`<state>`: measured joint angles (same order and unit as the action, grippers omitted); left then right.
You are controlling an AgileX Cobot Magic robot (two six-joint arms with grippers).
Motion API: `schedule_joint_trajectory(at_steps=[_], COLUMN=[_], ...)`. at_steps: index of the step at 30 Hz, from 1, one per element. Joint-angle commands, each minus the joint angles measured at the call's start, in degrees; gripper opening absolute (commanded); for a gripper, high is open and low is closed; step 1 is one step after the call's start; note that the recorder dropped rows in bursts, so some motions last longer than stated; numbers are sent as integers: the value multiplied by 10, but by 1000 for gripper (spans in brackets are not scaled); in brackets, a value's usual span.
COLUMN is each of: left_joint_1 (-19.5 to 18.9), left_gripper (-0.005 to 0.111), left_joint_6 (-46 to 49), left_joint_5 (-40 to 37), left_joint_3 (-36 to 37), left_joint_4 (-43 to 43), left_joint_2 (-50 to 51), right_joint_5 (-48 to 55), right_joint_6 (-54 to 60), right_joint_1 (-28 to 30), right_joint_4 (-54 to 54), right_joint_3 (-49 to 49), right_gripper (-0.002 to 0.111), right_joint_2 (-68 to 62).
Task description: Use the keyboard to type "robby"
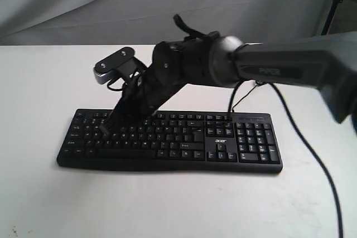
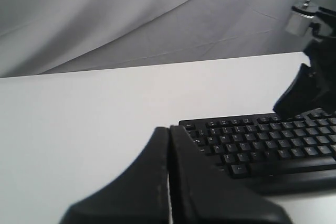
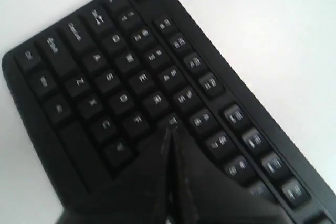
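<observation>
The long black keyboard with white legends and an acer logo lies across the white table; its left end shows in the left wrist view and its letter keys fill the right wrist view. My right gripper reaches across from the right and points down at the upper letter row on the keyboard's left part. Its fingers are shut with nothing between them, and the tip sits just by the T key, beside R. My left gripper is shut and empty, hovering off the keyboard's left end.
A thin black cable runs from behind the keyboard across the table toward the back right. A grey cloth backdrop hangs behind the table. The right arm's wrist camera sticks out above the keyboard's left part.
</observation>
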<state>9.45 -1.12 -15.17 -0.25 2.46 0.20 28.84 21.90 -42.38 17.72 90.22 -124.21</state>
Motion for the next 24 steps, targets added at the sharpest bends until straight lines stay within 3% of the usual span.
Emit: schedule_joint_trajectory(at_steps=[1, 24], left_joint_1=[4, 4], left_gripper=[0, 0], left_joint_6=[-2, -2], left_joint_5=[4, 4], left_joint_3=[2, 2], left_joint_4=[3, 3], left_joint_2=[-2, -2], right_joint_5=[-33, -63], right_joint_6=[-9, -9], right_joint_1=[26, 49], right_joint_4=[-5, -13], right_joint_3=[-83, -105], right_gripper=[0, 0], right_joint_2=[48, 39])
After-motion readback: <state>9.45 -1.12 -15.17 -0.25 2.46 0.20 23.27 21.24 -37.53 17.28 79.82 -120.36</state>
